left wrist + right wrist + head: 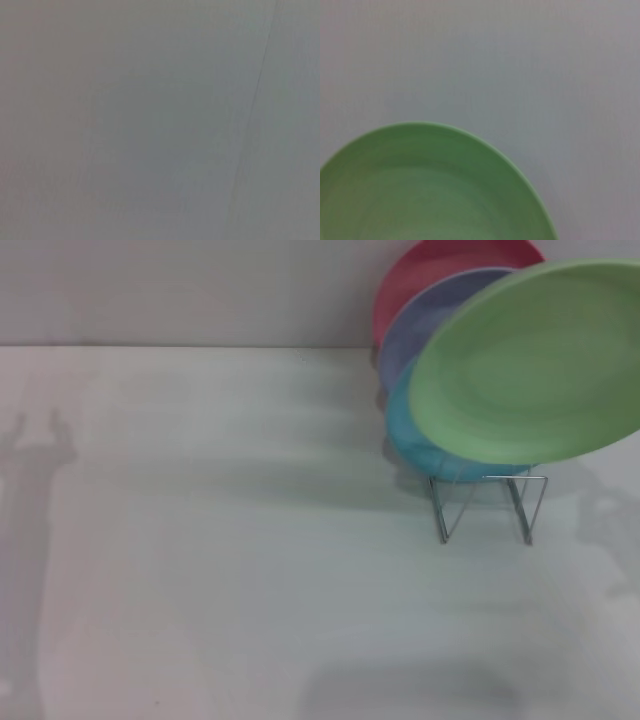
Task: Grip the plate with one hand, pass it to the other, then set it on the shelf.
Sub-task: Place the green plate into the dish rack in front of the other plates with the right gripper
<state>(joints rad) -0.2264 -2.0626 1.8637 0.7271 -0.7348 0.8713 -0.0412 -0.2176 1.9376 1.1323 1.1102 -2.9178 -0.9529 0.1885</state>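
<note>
The light green plate (530,365) hangs tilted in the air at the right of the head view, above and in front of the wire shelf (487,505). Its right edge runs out of the picture. The plate also fills the lower part of the right wrist view (427,190), seen from close by against the bare surface. Neither gripper shows in any view, so what holds the plate is hidden. The left wrist view shows only a plain grey surface.
The shelf holds a sky-blue plate (405,435), a lavender plate (420,325) and a red plate (420,270), standing upright behind the green one. A white table (250,540) meets a pale wall at the back. An arm-shaped shadow (40,450) lies at the left.
</note>
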